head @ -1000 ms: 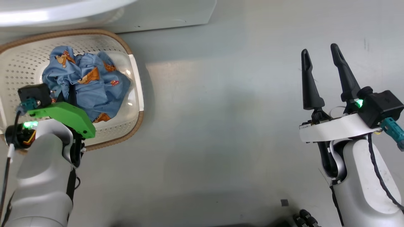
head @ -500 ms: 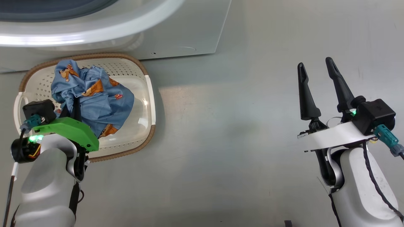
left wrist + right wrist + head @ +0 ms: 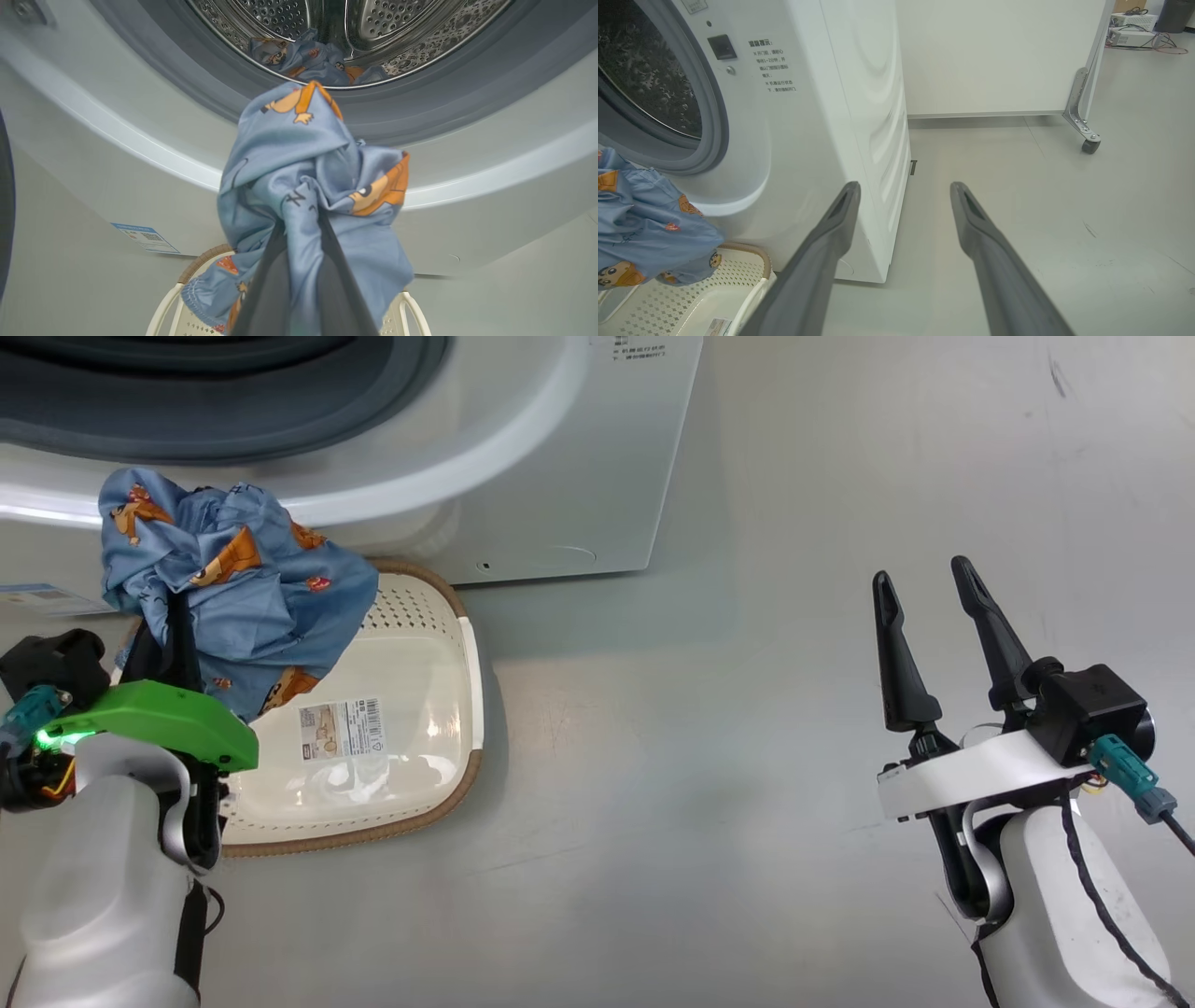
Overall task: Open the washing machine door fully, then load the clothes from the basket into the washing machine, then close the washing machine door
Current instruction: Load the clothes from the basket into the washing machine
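**One garment held at the drum mouth, basket below**

The left gripper is closed. Its two fingers are clamped on one light-blue garment printed with orange-brown figures. The garment is held up just in front of the washing machine opening, with its lower hem hanging over the basket.

One basket is seen on the floor, close against the machine's front, with one sticker showing on its bottom. More clothes of the same print lie inside the steel drum, behind the grey gasket. Whether that is one piece or two cannot be told.

The right gripper is held well apart to the right, over the floor. Its two fingers are spread wide and empty.
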You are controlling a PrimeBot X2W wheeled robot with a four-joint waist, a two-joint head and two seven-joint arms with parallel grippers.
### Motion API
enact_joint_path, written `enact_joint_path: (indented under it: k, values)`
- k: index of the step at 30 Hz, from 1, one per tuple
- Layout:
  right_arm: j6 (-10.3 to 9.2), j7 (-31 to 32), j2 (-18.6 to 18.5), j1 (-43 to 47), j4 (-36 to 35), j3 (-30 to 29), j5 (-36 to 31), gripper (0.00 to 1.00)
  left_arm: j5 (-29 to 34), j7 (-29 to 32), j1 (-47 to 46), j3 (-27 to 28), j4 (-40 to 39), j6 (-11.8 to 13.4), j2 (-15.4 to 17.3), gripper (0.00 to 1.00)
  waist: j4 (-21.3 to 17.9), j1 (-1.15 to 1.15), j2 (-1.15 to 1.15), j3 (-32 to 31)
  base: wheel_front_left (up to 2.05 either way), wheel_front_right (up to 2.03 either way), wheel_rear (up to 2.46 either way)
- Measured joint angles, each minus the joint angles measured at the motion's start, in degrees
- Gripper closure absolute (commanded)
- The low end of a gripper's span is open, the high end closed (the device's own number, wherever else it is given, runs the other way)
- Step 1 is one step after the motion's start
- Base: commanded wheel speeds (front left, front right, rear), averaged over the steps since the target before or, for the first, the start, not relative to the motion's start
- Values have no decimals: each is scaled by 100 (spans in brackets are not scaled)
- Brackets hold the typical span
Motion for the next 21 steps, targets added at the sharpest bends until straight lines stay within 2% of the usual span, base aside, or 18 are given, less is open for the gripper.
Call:
enact_joint_path:
  k: [21]
  values:
    - [1,1,-19,418,199,64,11,0,399,0,1165,638,-1827,0,-35,100,116,0,0,-1075,0,0,0]
